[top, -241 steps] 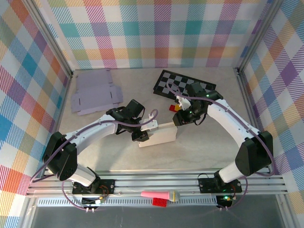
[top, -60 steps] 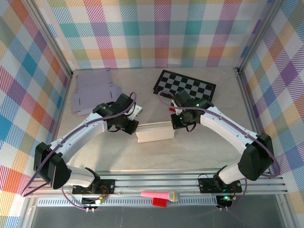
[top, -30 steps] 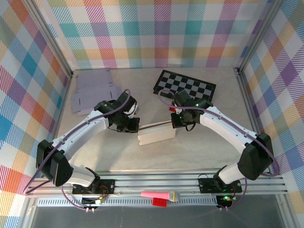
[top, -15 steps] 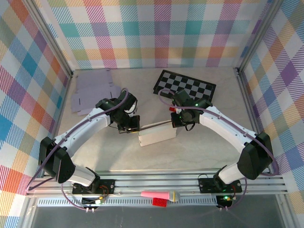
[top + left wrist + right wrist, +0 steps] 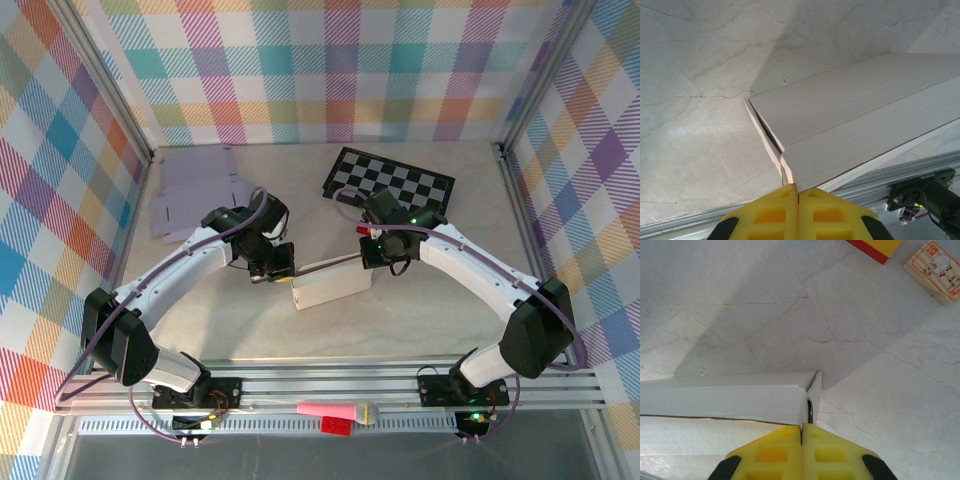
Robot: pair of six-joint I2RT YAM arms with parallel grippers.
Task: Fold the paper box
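While the paper box [image 5: 335,288] lies near the middle of the table [image 5: 430,320], the left gripper [image 5: 272,270] sits at its left end and the right gripper [image 5: 373,256] at its right end. In each wrist view the yellow jaws are pressed together, with the thin edge of an end flap of the box running into the seam between them. A checkerboard [image 5: 390,180] and a flat cardboard blank [image 5: 195,195] lie farther back, apart from the box.

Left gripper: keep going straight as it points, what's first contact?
The paper box. The left gripper seems shut on its near corner, and the panel stretches directly ahead.
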